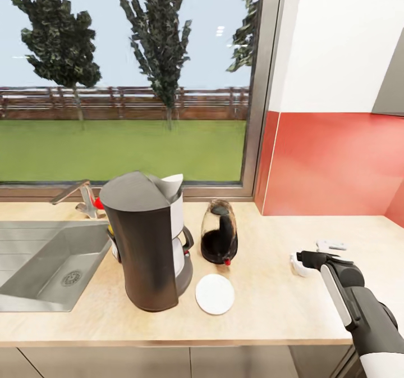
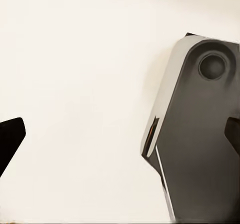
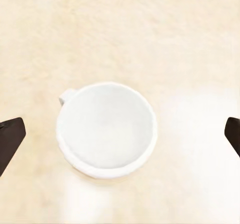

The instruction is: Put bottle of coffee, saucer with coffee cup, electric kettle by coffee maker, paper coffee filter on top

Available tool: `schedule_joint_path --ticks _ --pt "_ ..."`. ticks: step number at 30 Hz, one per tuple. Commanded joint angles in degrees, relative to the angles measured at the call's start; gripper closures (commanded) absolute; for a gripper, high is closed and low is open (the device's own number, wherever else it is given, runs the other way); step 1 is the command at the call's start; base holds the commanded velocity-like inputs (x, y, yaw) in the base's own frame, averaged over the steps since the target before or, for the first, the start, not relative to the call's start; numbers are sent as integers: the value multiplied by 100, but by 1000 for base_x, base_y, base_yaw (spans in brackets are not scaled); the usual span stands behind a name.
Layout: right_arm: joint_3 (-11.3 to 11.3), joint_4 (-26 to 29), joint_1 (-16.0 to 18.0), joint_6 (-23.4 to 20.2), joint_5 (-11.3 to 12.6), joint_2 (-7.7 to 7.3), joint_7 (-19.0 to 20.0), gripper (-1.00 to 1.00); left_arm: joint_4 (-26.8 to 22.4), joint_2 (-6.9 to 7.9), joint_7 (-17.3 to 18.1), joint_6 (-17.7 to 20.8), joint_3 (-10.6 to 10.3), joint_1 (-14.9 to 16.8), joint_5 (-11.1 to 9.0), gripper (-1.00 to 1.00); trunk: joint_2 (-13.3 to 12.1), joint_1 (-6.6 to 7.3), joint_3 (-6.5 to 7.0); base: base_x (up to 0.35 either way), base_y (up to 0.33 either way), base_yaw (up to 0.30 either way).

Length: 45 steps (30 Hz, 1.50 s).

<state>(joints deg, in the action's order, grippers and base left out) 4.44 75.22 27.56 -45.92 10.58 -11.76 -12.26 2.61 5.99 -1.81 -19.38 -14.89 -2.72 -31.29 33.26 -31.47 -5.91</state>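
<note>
The tall dark grey coffee maker (image 1: 148, 243) stands on the light wood countertop (image 1: 269, 316), with the white paper coffee filter (image 1: 171, 186) lying on its top. The dark glass electric kettle (image 1: 220, 238) sits just right of it. The white saucer (image 1: 215, 294) lies bare in front of the kettle. A bit of yellow lid of the bottle of coffee (image 1: 110, 231) peeks out behind the machine's left side. Farther right the white coffee cup (image 1: 296, 267) (image 3: 106, 130) stands upright on the counter. My right gripper (image 1: 307, 259) (image 3: 120, 139) hangs open above the cup, fingertips (image 3: 11, 138) either side. My left gripper (image 2: 120, 136) is open and holds nothing.
A steel sink (image 1: 33, 288) with a faucet (image 1: 78, 195) lies left of the coffee maker. A window and a red backsplash (image 1: 331, 164) back the counter. A grey panel (image 1: 391, 86) hangs at the upper right. The left wrist view shows a dark grey robot part (image 2: 200, 134) on a white surface.
</note>
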Motion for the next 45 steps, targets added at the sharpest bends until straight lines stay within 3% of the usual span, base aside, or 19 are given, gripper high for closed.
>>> schedule_joint_path --ticks 1,15,32,45 --pt "-4 4 4 -19 59 -2 -48 -100 4 2 -20 -21 -50 -18 -18 -100 8 -3 -9 25 0 0" --pt "-45 175 13 -36 87 439 -13 -100 3 -6 -21 -31 -32 -167 -17 -100 8 -3 -9 3 0 0" --pt "-28 -87 13 -40 75 452 -22 -100 3 -11 -23 -39 -40 -168 -9 -100 8 -3 -9 31 0 -3" --pt "-38 -111 13 -40 60 475 -26 -100 3 -13 -23 -31 -40 -168 -9 -100 8 -3 -9 7 -4 -165"
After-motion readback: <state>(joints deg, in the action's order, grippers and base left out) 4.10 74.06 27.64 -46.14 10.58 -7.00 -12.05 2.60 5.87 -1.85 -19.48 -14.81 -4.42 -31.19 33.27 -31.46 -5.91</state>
